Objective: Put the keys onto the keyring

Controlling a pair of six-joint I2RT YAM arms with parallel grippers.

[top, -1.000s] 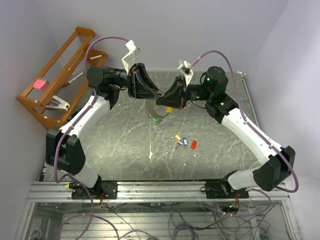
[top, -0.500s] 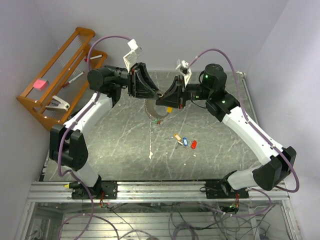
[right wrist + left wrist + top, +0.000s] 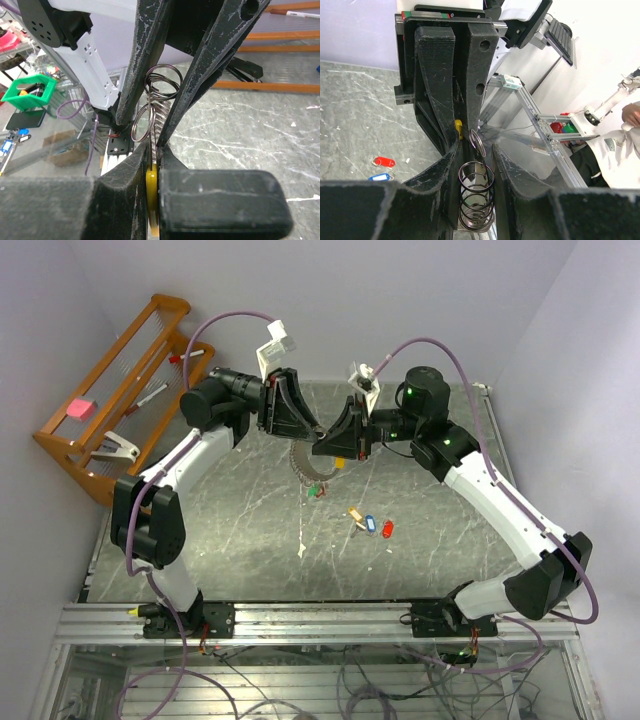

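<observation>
A: What has been moved since the earlier frame?

B: The left arm's elbow and wrist have been swung rightward and slightly up. The left hand point(image 3: 312, 429) and right hand point(image 3: 320, 445) have been kept tip to tip above the far middle of the tabletop point(image 3: 220, 530). The loose keys have not been shifted.

A: How are the hands set?

B: The left hand is closed narrowly round the keyring point(image 3: 476, 200), whose silvery coils are seen between its fingers in the left wrist view. The right hand is clamped tight on the yellow piece point(image 3: 151, 195), just beside those coils. One loop point(image 3: 142, 125) is seen standing out between the two hands.

A: And where is the keyring kept?

B: It is held in the air by both hands, its lower part hanging toward the tabletop.

A: How much is judged to be done?

B: Little, it seems. A green key point(image 3: 313, 487) is seen at the hanging end, but whether it is threaded on cannot be told. The orange key point(image 3: 355, 512), blue key point(image 3: 369, 524) and red key point(image 3: 387, 529) are left lying together on the tabletop, well apart from the hands. Three at least are therefore still to be picked up and threaded. The present step is judged to be the opening of a loop.
</observation>
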